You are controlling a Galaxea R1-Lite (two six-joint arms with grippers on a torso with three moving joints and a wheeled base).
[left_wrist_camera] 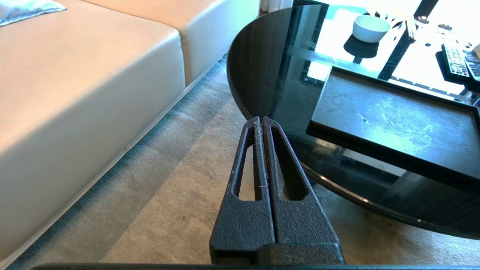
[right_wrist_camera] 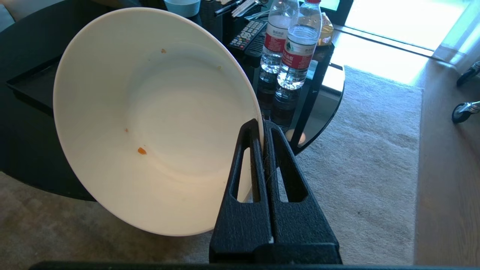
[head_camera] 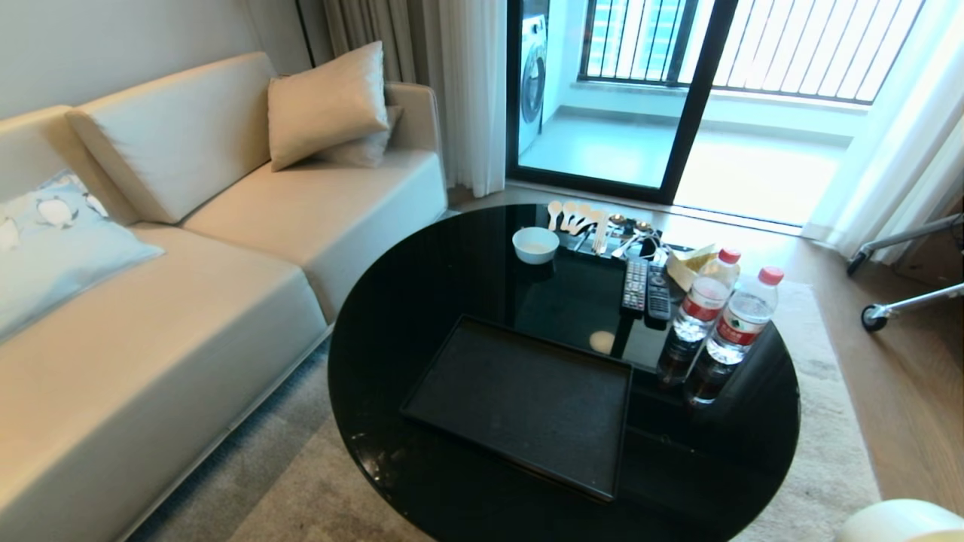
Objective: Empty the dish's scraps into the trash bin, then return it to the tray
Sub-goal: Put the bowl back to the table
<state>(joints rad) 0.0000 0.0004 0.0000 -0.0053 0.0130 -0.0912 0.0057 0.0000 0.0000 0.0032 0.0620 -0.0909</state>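
In the right wrist view the dish (right_wrist_camera: 150, 120), a deep white bowl, is tilted on its side above the carpet beside the table. My right gripper (right_wrist_camera: 262, 123) is shut on its rim. Only tiny orange crumbs of the scraps (right_wrist_camera: 141, 150) cling inside. A white curve of the dish (head_camera: 896, 519) shows in the head view's lower right corner. The matte-black tray (head_camera: 520, 399) lies bare on the round glass table (head_camera: 422, 271); the tray (left_wrist_camera: 393, 120) also shows in the left wrist view. My left gripper (left_wrist_camera: 261, 120) is shut on nothing, high over the carpet by the table's edge. The trash bin is out of view.
A smaller white bowl (head_camera: 535, 245), spoons (head_camera: 580, 218), two remotes (head_camera: 646, 290) and two water bottles (head_camera: 742, 316) stand on the table's far and right side. A beige sofa (head_camera: 188, 301) runs along the left. Wheeled legs (head_camera: 874, 316) stand at the right.
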